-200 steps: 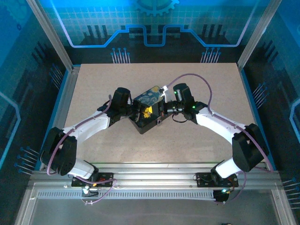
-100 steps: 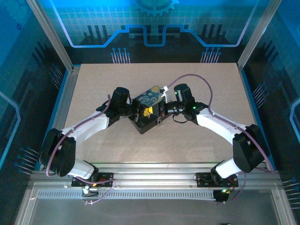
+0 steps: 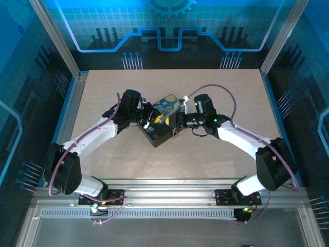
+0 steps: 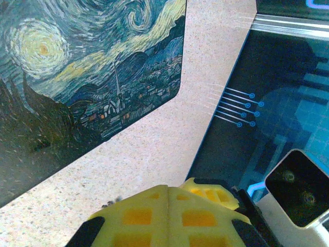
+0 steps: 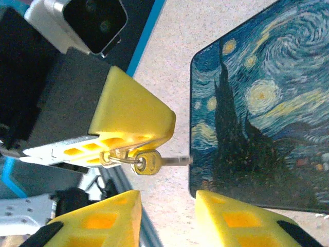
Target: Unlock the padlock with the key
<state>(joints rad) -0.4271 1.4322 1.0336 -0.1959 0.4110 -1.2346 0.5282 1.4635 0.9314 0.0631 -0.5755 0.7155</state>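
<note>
Top view: both arms reach in to the middle of the table (image 3: 216, 170) and meet at the dark box (image 3: 163, 136), which sits cornerwise. Its lid, painted with blue swirls and yellow stars, faces up. The left gripper (image 3: 149, 122) is at the box's left side and the right gripper (image 3: 178, 122) at its right side, so the two are close together over the box.

Left gripper (image 5: 150, 135), right wrist view: yellow fingers (image 5: 128, 110) pressed together. They pinch the key (image 5: 154, 162) by the small ring at its head. The key has a brass-coloured head and a thin silvery blade. The blade points right, towards the edge of the painted lid (image 5: 267, 103). The tip is at that edge; I cannot tell whether it touches. The key is off the table, between the left fingertips and the box.

Left gripper (image 4: 167, 208), left wrist view: the two yellow pads (image 4: 136, 216) are closed against each other with only a seam between them. The painted lid (image 4: 77, 77) is to the upper left, with bare tabletop beside it. The key is hidden from this camera.

Right gripper (image 5: 167, 208), right wrist view: fingers (image 5: 241, 221) spread, with nothing between them. They sit just below the key in the frame, one to either side of it, apart from it and not gripping.
</note>
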